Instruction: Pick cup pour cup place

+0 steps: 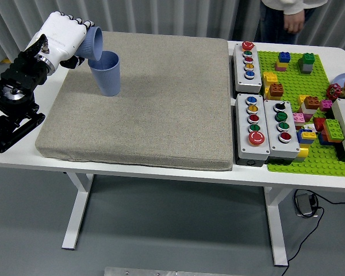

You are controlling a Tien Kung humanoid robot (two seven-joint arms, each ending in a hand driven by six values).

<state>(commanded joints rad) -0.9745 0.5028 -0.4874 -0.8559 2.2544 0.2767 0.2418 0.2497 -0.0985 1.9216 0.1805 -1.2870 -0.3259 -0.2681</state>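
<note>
Basically, the white fingers (79, 23) of the left hand (63, 35) were wrapped tight around a blue cup (91, 43), which was tipped over on its side with the mouth facing right and down. That held cup sat right over the rim of a second blue cup (107, 73), rim edges touching or nearly so; couldn't tell which. The second cup stood upright on the grey mat (144, 103), near its far left corner. Couldn't see any contents in either cup. The left arm (14, 95), black, came in from the left edge and hung over the table's left end, off the mat. The mat covered most of the white table (161, 172). To the right of the mat were three grey button boxes (252, 125) with coloured buttons, one behind, two side by side in front. Further right was a green baseplate (310, 158) with assorted toy bricks on it, plus another button box cut off at the right edge. A person (284, 14) stood at the far side near the top right, one hand hanging down, touching nothing on the table.
</note>
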